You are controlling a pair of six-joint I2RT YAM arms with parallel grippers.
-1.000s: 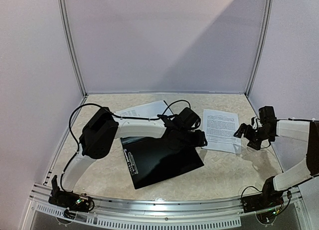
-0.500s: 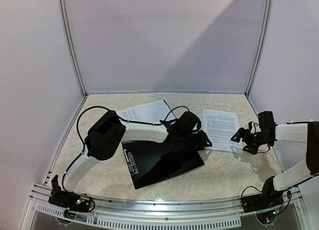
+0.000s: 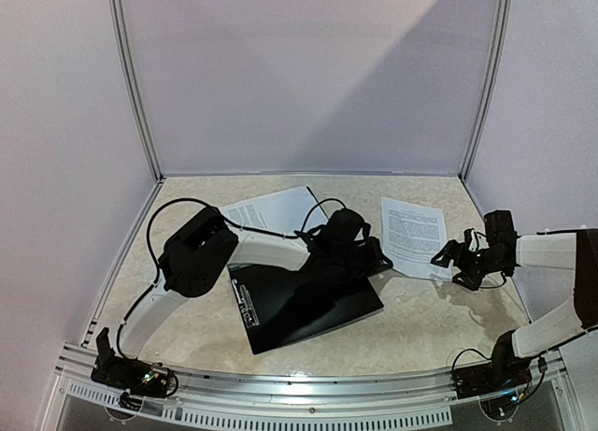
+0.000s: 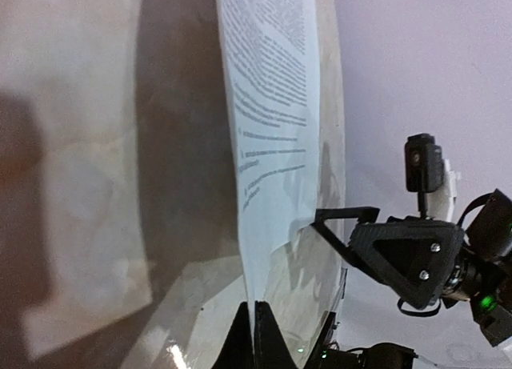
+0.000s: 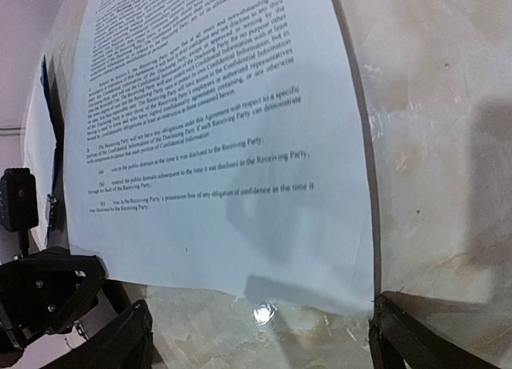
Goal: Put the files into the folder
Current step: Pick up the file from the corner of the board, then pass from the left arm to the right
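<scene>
The black folder (image 3: pixel 313 309) lies closed and flat in front of the left arm, its metal clip (image 3: pixel 245 305) along the left edge. One of the files, a printed sheet (image 3: pixel 414 233), lies right of it. My left gripper (image 3: pixel 377 262) is shut on that sheet's near left edge. In the left wrist view the sheet (image 4: pixel 268 105) runs edge-on down into the closed fingertips (image 4: pixel 254 319). My right gripper (image 3: pixel 447 259) is open at the sheet's near right corner. In the right wrist view its fingers straddle the sheet's near edge (image 5: pixel 240 249). A second sheet (image 3: pixel 271 208) lies behind the left arm.
The marbled table (image 3: pixel 420 328) is walled by pale panels with metal posts (image 3: pixel 134 85) at the back corners. An aluminium rail (image 3: pixel 308 394) runs along the near edge with both arm bases. The left arm's cable (image 3: pixel 154 227) loops over the table's left side.
My left gripper has closed on the sheet's edge and moved slightly right. My right gripper has come down and left to the sheet's near right corner, still open.
</scene>
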